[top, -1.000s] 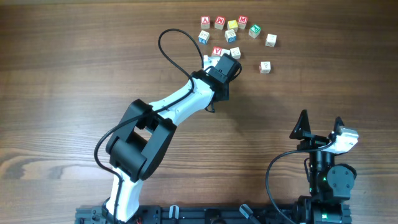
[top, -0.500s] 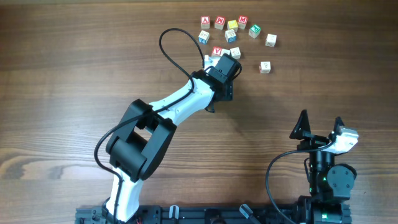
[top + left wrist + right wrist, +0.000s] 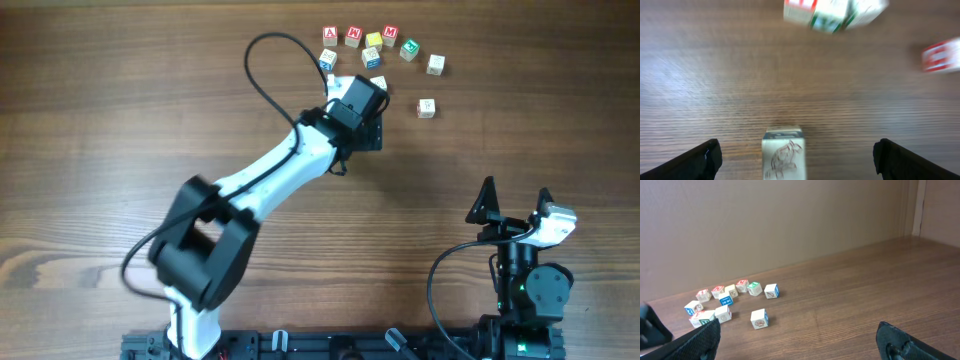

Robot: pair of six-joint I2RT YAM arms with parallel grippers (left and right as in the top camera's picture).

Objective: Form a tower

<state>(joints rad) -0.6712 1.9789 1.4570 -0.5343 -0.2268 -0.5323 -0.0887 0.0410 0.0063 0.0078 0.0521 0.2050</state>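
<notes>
In the left wrist view a pale cream cube (image 3: pixel 783 152) with a faint reddish drawing stands on the wood between my left gripper's fingers (image 3: pixel 700 160). The left gripper (image 3: pixel 797 152) is open wide and touches nothing. The frame's bottom edge cuts off the cube's base, so I cannot tell whether it tops a tower. From overhead the left gripper (image 3: pixel 358 98) covers that spot at the near edge of the cube cluster. My right gripper (image 3: pixel 515 205) stands open and empty at the near right, far from the cubes.
Loose letter cubes lie at the far side: a red A cube (image 3: pixel 330 33), a yellow cube (image 3: pixel 373 40), a green cube (image 3: pixel 409 48), a cream cube (image 3: pixel 435 63) and a lone cube (image 3: pixel 427 107). A black cable loops over the left arm.
The left gripper has opened, letting go of the cream cube. The left arm has shifted slightly toward the far cubes. The right arm has not moved.
</notes>
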